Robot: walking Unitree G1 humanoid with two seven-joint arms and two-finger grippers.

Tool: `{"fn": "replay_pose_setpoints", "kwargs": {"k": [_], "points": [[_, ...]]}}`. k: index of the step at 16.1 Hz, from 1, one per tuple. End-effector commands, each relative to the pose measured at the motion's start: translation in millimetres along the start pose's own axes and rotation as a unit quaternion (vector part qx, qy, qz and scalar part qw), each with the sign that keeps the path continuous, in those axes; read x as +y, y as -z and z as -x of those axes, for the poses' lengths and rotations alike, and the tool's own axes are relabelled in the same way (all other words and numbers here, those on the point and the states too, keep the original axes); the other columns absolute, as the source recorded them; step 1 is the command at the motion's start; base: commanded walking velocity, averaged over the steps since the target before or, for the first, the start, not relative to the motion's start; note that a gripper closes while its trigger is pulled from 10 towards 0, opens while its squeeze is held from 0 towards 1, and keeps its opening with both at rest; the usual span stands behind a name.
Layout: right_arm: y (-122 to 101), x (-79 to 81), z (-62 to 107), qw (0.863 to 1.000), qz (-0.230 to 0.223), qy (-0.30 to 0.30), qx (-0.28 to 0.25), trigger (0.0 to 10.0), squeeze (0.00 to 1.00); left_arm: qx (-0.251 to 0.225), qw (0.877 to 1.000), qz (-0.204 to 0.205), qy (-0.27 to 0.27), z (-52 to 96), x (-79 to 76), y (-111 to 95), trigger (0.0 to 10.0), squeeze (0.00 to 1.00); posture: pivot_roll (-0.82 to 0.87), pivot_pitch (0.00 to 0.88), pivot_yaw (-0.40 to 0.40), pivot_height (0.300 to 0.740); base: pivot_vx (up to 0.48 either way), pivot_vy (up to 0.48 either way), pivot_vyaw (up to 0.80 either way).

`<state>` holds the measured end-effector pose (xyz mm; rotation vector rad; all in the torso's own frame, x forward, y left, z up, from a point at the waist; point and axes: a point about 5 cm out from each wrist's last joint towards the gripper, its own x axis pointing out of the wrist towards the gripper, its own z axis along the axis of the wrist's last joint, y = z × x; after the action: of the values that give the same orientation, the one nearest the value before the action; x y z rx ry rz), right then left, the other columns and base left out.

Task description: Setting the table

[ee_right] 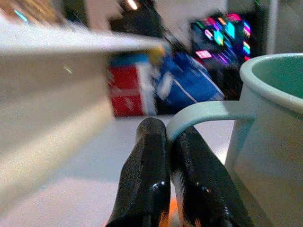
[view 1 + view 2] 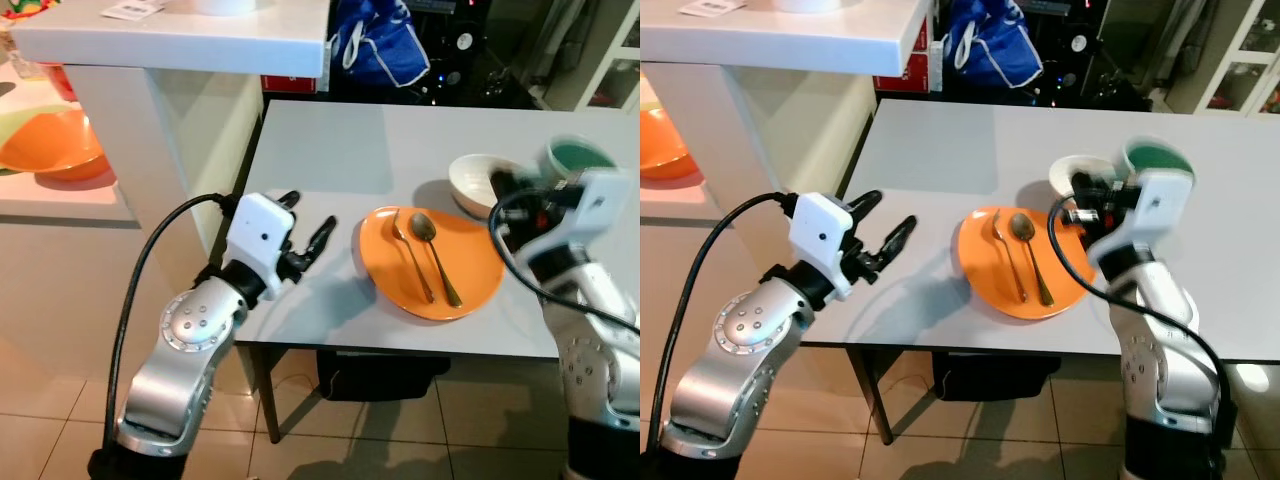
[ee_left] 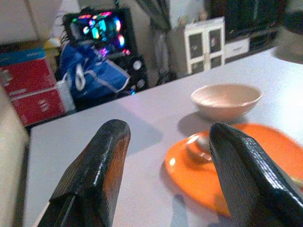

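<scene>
**Mug carried in by its handle**

Grey bench (image 2: 330,150) in a kitchen, beside a white counter (image 2: 180,40). An orange plate (image 2: 480,285) holds a fork (image 2: 408,255) and spoon (image 2: 432,250), parked there probably for later laying out; a cream bowl (image 2: 475,180) sits just behind. The right claw (image 1: 168,184) pinches the handle of a green-lined mug (image 2: 1155,165), held above the bench near the bowl, apparently awaiting placement. The left claw (image 2: 305,230) hovers at the bench's near edge, fingers wide, empty.
</scene>
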<state>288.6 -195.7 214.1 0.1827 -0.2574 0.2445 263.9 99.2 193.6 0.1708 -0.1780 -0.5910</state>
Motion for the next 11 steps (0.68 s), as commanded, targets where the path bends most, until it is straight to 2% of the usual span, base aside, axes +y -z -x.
{"fn": "replay_pose_setpoints", "kwargs": {"k": [1,3,5,6,7,9,11], "points": [[-10,6.2,-4.7,0.999,-0.004,-0.025,-0.028,10.0,0.0,-0.001,1.0,0.002,0.007,-1.1,-1.0,-3,10.0,0.0,-0.08,0.0,0.007,0.74,0.0,0.0,0.0],[-18,14.1,-16.6,0.996,-0.027,-0.061,-0.05,10.0,0.0,0.006,1.0,0.006,0.001,7.0,-2.5,-4,10.0,0.0,-0.06,0.0,-0.004,0.74,0.0,0.0,0.0],[-19,17.9,-21.5,0.995,-0.034,-0.078,-0.056,10.0,0.0,0.01,1.0,0.004,-0.001,10.4,-2.5,-4,10.0,0.0,-0.05,0.003,-0.007,0.74,0.0,0.0,0.0],[-20,24.7,-32.1,0.991,-0.044,-0.105,-0.064,10.0,0.0,0.013,1.0,0.004,-0.01,13.9,0.6,-5,10.0,0.0,-0.03,0.026,-0.01,0.74,0.0,0.0,0.0],[-20,36.4,-52.2,0.985,-0.06,-0.147,-0.072,10.0,0.0,0.015,1.0,-0.002,-0.027,20.0,6.5,-8,10.0,0.0,0.0,0.047,-0.021,0.74,0.0,0.0,0.0],[-9,42.8,-67.1,0.982,-0.057,-0.167,-0.061,10.0,0.0,0.017,0.999,-0.009,-0.04,23.6,10.7,-12,10.0,0.0,0.03,0.053,-0.032,0.74,0.0,0.0,0.0],[-6,45.0,-69.0,0.983,-0.051,-0.164,-0.058,10.0,0.0,0.032,0.997,-0.014,-0.067,26.2,13.6,-9,10.0,0.0,0.06,0.026,-0.053,0.74,0.0,0.0,0.0]]}}
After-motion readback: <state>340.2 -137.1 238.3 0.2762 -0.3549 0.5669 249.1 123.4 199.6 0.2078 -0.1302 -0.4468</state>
